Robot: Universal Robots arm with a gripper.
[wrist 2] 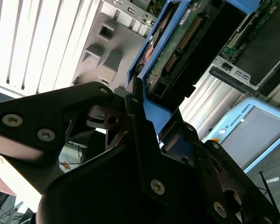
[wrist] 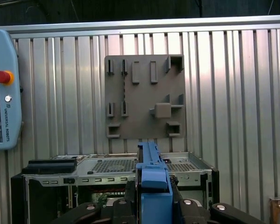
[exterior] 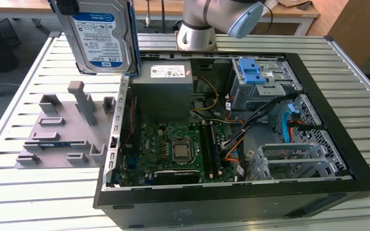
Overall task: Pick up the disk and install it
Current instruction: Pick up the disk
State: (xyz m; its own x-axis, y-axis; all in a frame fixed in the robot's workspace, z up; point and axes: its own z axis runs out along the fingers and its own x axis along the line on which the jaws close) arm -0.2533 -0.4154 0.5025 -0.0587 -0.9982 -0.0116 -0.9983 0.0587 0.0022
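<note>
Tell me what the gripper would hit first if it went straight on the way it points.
The gripper, shut on the disk, points down at the table. The disk would likely touch first, near the computer case's side wall beside the grey fixture plate; depth is unclear.

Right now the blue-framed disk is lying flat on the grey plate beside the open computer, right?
No. The disk is not lying on the grey plate: the exterior view shows it held upright in the air, clear of the plate, beside the open computer. In the second wrist view the gripper is shut on its blue frame.
</note>
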